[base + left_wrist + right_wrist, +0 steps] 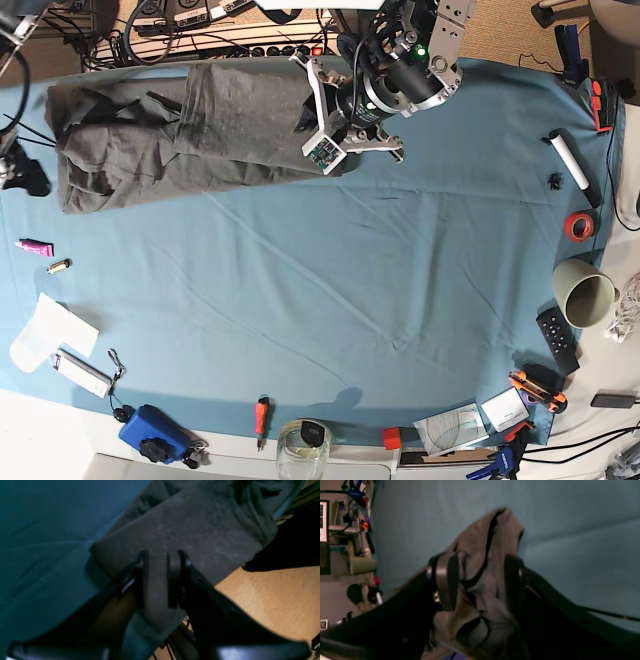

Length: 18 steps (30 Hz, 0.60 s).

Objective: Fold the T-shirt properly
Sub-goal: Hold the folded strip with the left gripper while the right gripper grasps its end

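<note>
While the shirt (170, 140) lies bunched in a long strip along the far edge of the desk (330, 300), both arms work at its ends. The left claw (160, 562) hovers part open above a flat fold of the shirt (190, 527) at the end that hangs over the desk's far edge, with wooden floor (270, 597) below it; the cloth lies below its two fingers, with nothing between them. In the base view this arm sits over the shirt's end nearest the desk's middle. The right claw (480, 580) stands wide, and a crumpled bunch of the shirt (490, 545) lies beyond its fingers; the gap between them is empty. In the base view that arm is barely seen at the shirt's other end. Small tools and a cup (585, 295) lie along the desk's other edges, well apart from the shirt.
</note>
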Motion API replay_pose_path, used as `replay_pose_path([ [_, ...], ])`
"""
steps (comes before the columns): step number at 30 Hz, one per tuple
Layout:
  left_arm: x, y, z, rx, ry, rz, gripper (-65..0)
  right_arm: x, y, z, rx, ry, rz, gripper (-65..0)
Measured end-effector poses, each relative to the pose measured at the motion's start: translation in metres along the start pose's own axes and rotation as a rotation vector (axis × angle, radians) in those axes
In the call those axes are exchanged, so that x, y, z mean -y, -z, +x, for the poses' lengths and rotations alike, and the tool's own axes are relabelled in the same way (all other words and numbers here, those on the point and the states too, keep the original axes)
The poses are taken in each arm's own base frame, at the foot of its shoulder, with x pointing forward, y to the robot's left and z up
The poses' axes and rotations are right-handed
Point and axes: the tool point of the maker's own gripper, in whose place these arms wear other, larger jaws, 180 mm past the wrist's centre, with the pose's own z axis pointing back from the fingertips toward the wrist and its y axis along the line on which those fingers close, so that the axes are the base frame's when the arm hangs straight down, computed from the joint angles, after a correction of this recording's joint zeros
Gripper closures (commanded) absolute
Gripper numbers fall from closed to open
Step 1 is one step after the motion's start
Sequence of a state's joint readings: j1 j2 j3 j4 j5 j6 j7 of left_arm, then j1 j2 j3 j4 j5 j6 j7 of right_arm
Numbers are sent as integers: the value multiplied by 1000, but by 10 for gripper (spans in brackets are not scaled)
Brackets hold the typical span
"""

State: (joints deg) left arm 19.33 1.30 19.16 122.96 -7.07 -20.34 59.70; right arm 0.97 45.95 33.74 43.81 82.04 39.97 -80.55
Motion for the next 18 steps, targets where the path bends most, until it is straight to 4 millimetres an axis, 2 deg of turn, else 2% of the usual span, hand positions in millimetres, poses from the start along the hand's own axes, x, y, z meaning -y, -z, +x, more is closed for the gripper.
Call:
replay_pose_path([
  [6,0,0,0,-1,1,1,-121,9,26,-38,-85,35,-21,-292],
  [18,0,0,0,-1,0,0,-120,23,30,-63,-167,-19,-98,-292],
])
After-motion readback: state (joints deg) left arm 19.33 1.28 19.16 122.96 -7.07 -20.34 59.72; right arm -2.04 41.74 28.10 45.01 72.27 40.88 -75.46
